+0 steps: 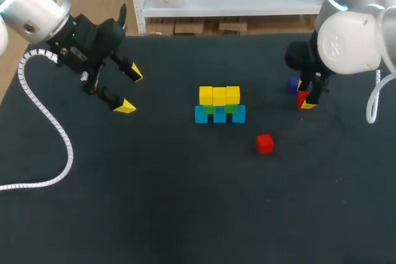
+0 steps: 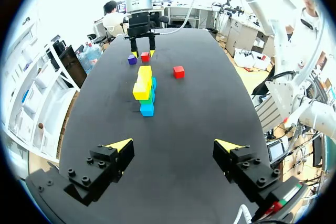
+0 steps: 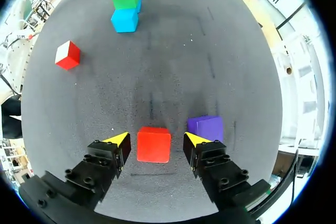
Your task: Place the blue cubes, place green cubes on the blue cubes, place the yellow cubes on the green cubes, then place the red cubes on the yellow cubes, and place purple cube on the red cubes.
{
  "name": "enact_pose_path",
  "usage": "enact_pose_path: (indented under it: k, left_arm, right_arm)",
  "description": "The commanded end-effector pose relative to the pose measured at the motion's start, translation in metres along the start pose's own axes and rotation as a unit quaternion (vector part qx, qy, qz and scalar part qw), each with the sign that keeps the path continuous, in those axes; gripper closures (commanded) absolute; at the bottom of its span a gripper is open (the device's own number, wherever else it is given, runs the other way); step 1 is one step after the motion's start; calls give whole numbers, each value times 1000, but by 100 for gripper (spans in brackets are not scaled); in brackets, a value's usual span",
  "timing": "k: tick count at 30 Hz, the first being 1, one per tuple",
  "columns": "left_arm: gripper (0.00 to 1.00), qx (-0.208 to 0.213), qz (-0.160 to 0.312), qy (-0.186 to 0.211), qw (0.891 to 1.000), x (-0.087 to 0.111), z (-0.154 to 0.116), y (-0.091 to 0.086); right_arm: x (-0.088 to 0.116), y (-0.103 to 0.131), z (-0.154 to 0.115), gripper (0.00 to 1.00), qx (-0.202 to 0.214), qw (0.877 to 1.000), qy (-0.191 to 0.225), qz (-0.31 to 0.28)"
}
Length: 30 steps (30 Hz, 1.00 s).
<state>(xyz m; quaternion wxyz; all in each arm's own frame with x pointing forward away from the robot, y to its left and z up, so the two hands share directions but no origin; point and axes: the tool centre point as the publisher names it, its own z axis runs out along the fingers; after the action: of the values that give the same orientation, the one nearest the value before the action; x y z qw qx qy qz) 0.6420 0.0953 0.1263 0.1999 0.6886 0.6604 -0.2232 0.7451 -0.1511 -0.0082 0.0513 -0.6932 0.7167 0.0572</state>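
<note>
The right pincer (image 3: 155, 139) is spread and sits low over the table (image 3: 173, 51), with a red cube (image 3: 154, 144) between its yellow tips. A thin strip of table shows on either side of the cube, so neither finger presses on it. The cube lies flat, one face turned squarely toward the wrist. The purple cube (image 3: 205, 128) lies just ahead of one finger and beside the red cube, close to the finger but not gripped. In the head view the right pincer (image 1: 307, 100) is at the right side of the table, with the purple cube (image 1: 292, 85) just behind it.

Farther ahead and off to one side a second red cube (image 3: 67, 55) stands alone, turned a little askew. In the head view it lies near the stack, toward the front (image 1: 265, 143).

The stack (image 1: 219, 106) is near the middle of the table. It has three blue cubes (image 1: 219, 117) in a row at the bottom, green cubes (image 1: 210, 109) on them, and three yellow cubes (image 1: 219, 96) on top. Its long axis runs left to right across the table, so one end points at each pincer. From the right wrist it is seen end-on.

The left pincer (image 2: 178, 145) is spread wide above the table, well apart from the stack (image 2: 145, 90), whose row runs lengthwise straight ahead of it. In the head view the left pincer (image 1: 130, 91) hangs at the left.
</note>
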Motion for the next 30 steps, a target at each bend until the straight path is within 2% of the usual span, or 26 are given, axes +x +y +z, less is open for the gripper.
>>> enact_pose_path:
  k: [1, 9, 17, 24, 28, 30]
  left_arm:
    - [0, 0, 1, -1, 1000, 1, 0, 0]
    - [0, 0, 1, -1, 1000, 1, 0, 0]
    - [0, 0, 1, -1, 1000, 1, 0, 0]
    - [0, 0, 1, -1, 1000, 1, 0, 0]
    - [0, 0, 1, -1, 1000, 1, 0, 0]
    - [0, 0, 1, -1, 1000, 1, 0, 0]
  right_arm:
    - [3, 5, -2, 37, 4, 1000, 2, 4]
    - [7, 8, -2, 41, 6, 1000, 4, 12]
    - [6, 6, 0, 49, 8, 1000, 2, 10]
    - [2, 2, 1, 51, 9, 1000, -1, 5]
    - [2, 1, 1, 71, 10, 1000, 0, 6]
    - [2, 1, 0, 71, 9, 1000, 1, 6]
